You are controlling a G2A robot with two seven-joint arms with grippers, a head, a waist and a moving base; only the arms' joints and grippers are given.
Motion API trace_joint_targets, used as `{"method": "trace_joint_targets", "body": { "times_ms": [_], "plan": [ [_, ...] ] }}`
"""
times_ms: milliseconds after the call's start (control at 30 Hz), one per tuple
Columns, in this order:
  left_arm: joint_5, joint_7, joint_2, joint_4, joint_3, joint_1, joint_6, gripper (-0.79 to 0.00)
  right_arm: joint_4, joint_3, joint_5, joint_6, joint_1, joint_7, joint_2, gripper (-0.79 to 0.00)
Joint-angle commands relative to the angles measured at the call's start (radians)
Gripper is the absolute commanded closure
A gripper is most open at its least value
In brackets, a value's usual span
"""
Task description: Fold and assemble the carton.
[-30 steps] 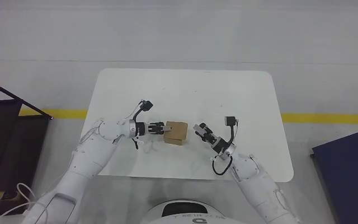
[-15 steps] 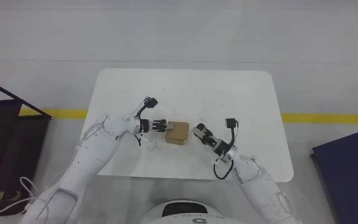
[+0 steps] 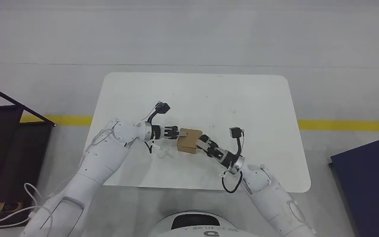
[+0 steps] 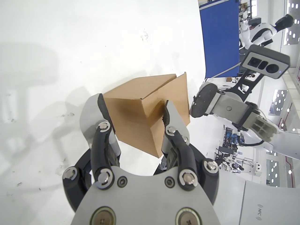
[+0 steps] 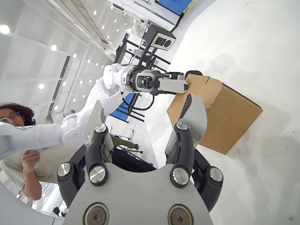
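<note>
A small brown carton (image 3: 189,142) lies near the middle of the white table (image 3: 249,101). My left gripper (image 3: 176,133) is at its left end, shut on the carton (image 4: 131,120) with one finger on each side of a corner. My right gripper (image 3: 205,143) is at the carton's right end and open. One of its fingers (image 5: 191,111) presses against a raised flap of the carton (image 5: 232,122), and the other finger (image 5: 95,118) is free in the air. The left wrist view shows the right gripper (image 4: 202,99) touching that flap. The left gripper (image 5: 180,83) lies over the carton's far edge in the right wrist view.
The table has bare room all around the carton, and its front edge (image 3: 207,188) runs close below the arms. A dark frame (image 3: 18,136) stands on the floor to the left, and a blue panel (image 3: 358,172) to the right.
My right gripper has moved left until a finger touches the carton's flap. My left gripper has pushed right onto the carton, which has shifted slightly right.
</note>
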Motion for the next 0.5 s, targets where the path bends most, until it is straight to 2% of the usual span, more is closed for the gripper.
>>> {"method": "trace_joint_targets", "body": {
  "times_ms": [0, 467],
  "plan": [
    [0.001, 0.001, 0.0, -0.004, 0.001, 0.001, 0.003, -0.419, 0.007, -0.002, 0.003, 0.0, 0.003, -0.001, 0.0, -0.61],
    [0.003, 0.0, 0.003, -0.008, 0.008, 0.001, 0.013, -0.403, 0.055, -0.017, 0.005, 0.011, 0.02, -0.025, 0.002, -0.566]
  ]
}}
